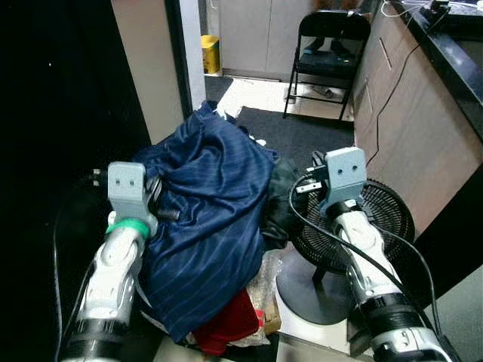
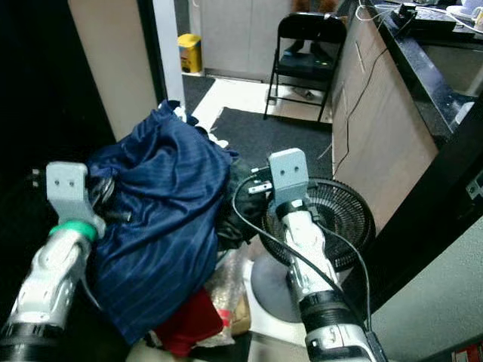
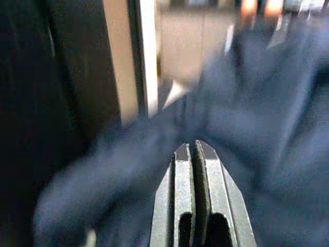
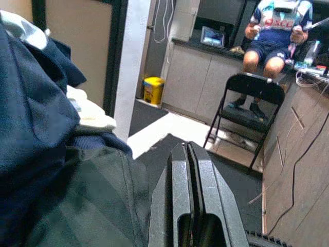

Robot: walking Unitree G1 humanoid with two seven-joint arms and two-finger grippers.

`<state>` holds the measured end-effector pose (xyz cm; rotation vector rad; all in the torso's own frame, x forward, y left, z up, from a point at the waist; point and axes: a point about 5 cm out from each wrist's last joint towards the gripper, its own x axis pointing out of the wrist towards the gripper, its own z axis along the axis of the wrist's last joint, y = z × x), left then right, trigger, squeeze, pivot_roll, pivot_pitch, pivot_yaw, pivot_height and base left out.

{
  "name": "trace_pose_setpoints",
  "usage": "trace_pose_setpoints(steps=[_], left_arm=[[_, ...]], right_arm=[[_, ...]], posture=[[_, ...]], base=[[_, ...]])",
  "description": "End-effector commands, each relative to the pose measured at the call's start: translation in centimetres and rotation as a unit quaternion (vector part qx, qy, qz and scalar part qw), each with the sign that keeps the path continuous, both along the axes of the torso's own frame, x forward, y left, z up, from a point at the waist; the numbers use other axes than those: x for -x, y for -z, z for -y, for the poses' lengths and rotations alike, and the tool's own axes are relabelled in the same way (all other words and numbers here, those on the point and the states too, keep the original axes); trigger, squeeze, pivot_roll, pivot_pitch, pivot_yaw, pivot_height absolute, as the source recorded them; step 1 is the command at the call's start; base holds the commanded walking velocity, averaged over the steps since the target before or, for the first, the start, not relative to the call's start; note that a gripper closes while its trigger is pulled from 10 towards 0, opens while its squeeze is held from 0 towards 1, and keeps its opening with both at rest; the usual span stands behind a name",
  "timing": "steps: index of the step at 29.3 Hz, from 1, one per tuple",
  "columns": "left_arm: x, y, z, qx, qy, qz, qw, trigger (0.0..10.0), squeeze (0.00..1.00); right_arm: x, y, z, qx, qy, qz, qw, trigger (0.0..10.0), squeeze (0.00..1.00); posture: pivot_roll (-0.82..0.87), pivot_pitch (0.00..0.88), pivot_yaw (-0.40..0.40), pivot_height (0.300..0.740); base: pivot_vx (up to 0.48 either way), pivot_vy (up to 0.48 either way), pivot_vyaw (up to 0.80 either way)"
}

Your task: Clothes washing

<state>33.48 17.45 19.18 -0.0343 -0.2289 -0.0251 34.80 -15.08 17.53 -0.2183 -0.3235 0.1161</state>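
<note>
Heap of navy pinstriped fabric (image 1: 204, 219) sits piled between both arms, over a red cloth (image 1: 226, 320) low in front. Left gripper (image 3: 196, 149) clenched empty, pressed at the pile's left flank. Right gripper (image 4: 188, 149) clenched empty, just beside its right edge. Risk: pile slides off sideways, or right arm's cable snags the black floor fan (image 1: 377, 226).

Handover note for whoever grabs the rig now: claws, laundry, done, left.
Left claw: shut, empty, at the left side of the navy striped garment.
Right claw: shut, empty, at the pile's right side, above the black floor fan.
Laundry: navy garment heaped on top, red cloth underneath.
Done: nothing gripped.
Left: grasp the clothes and load them; no washer in view.
</note>
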Motion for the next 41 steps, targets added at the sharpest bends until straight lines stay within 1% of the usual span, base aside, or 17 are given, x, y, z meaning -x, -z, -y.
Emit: trace_pose_setpoints(steps=[1, 2, 3, 6, 8, 11, 13, 15, 16, 19, 23, 24, 25, 27, 28, 29, 41], left_arm=[[-0.3, -3.9, 0.3, 0.013, 0.003, 0.061, 0.998, 10.0, 0.0], [-0.3, -3.9, 0.3, 0.013, 0.003, 0.061, 0.998, 10.0, 0.0], [-0.4, -5.2, 0.4, 0.012, 0.009, 0.079, 0.997, 10.0, 0.0], [-0.4, -7.2, 1.1, -0.021, 0.03, 0.11, 0.993, 10.0, 0.0], [-0.4, -7.2, 1.1, -0.021, 0.03, 0.11, 0.993, 10.0, 0.0], [-0.2, -6.3, 1.9, -0.076, 0.046, 0.099, 0.991, 10.0, 0.0], [-0.2, -6.3, 1.9, -0.076, 0.046, 0.099, 0.991, 10.0, 0.0], [-0.1, -5.2, 3.0, -0.061, 0.065, 0.073, 0.993, 10.0, 0.0], [-0.1, -5.2, 3.0, -0.061, 0.065, 0.073, 0.993, 10.0, 0.0], [-0.3, -4.5, 3.2, -0.017, 0.072, 0.046, 0.996, 10.0, 0.0], [-0.3, -4.3, 3.1, -0.01, 0.069, 0.039, 0.997, 10.0, 0.0], [-0.5, -4.0, 2.6, -0.001, 0.058, 0.027, 0.998, 10.0, 0.0], [-0.6, -3.8, 2.0, 0.008, 0.044, 0.019, 0.999, 10.0, 0.0], [-0.6, -3.8, 1.2, 0.016, 0.024, 0.013, 0.999, 10.0, 0.0], [-0.6, -3.8, 1.2, 0.016, 0.024, 0.013, 0.999, 10.0, 0.0], [-0.5, -3.9, 0.9, 0.016, 0.019, 0.016, 1.0, 10.0, 0.0], [-0.2, -4.0, 0.9, 0.019, 0.02, 0.014, 1.0, 10.0, 0.0]], right_arm=[[0.2, -1.6, -0.1, 0.009, -0.002, 0.037, 0.999, 10.0, 0.0], [0.2, -1.6, -0.1, 0.009, -0.002, 0.037, 0.999, 10.0, 0.0], [0.3, -2.1, -0.1, 0.012, 0.0, 0.048, 0.999, 10.0, 0.0], [0.7, -4.9, -0.4, 0.004, -0.003, 0.1, 0.995, 10.0, 0.0], [0.7, -4.9, -0.4, 0.004, -0.003, 0.1, 0.995, 10.0, 0.0], [1.1, -6.3, -0.5, -0.003, -0.007, 0.121, 0.993, 10.0, 0.0], [1.1, -6.3, -0.5, -0.003, -0.007, 0.121, 0.993, 10.0, 0.0], [0.8, -4.7, -1.2, -0.04, -0.054, 0.063, 0.996, 10.0, 0.0], [0.8, -4.7, -1.2, -0.04, -0.054, 0.063, 0.996, 10.0, 0.0], [-0.5, -2.7, -4.0, -0.083, -0.135, -0.016, 0.987, 10.0, 0.0], [-0.8, -2.4, -4.7, -0.094, -0.151, -0.033, 0.983, 10.0, 0.0], [-1.5, -1.8, -5.7, -0.097, -0.16, -0.056, 0.981, 10.0, 0.0], [-1.9, -1.5, -6.8, -0.091, -0.169, -0.073, 0.979, 10.0, 0.03], [-2.1, -1.7, -8.3, -0.077, -0.186, -0.081, 0.976, 10.0, 0.92], [-2.1, -1.7, -8.3, -0.077, -0.186, -0.081, 0.976, 10.0, 0.92], [-2.0, -2.0, -8.7, -0.079, -0.197, -0.078, 0.974, 10.0, 1.0], [-1.3, -3.0, -9.3, -0.09, -0.244, -0.07, 0.963, 10.0, 1.0]], posture=[[0.01, 0.0, 0.063, 0.74], [0.01, 0.0, 0.063, 0.74], [0.01, 0.0, 0.063, 0.74], [0.01, 0.0, 0.071, 0.74], [0.01, 0.0, 0.071, 0.74], [0.0, 0.0, 0.076, 0.74], [0.0, 0.0, 0.076, 0.74], [0.0, 0.0, 0.07, 0.74], [0.0, 0.0, 0.07, 0.74], [0.0, 0.0, 0.062, 0.74], [0.01, 0.0, 0.052, 0.74], [0.01, 0.0, 0.043, 0.74], [0.02, 0.0, 0.032, 0.74], [0.03, 0.0, 0.02, 0.74], [0.03, 0.0, 0.02, 0.74], [0.04, 0.0, 0.015, 0.74], [0.02, 0.001, 0.021, 0.74]], base=[[0.0, 0.0, 0.0], [0.0, 0.0, 0.0], [0.0, 0.0, 0.0], [0.0, 0.0, 0.0], [0.0, 0.0, 0.0], [0.0, 0.0, 0.0], [0.0, 0.0, 0.0], [0.0, 0.0, 0.0], [0.0, 0.0, 0.0], [0.0, 0.0, 0.0], [0.0, 0.0, 0.0], [0.0, 0.0, 0.0], [0.0, 0.0, 0.0], [0.0, 0.0, 0.0], [0.0, 0.0, 0.0], [0.0, 0.0, 0.0], [0.0, 0.0, 0.0]])
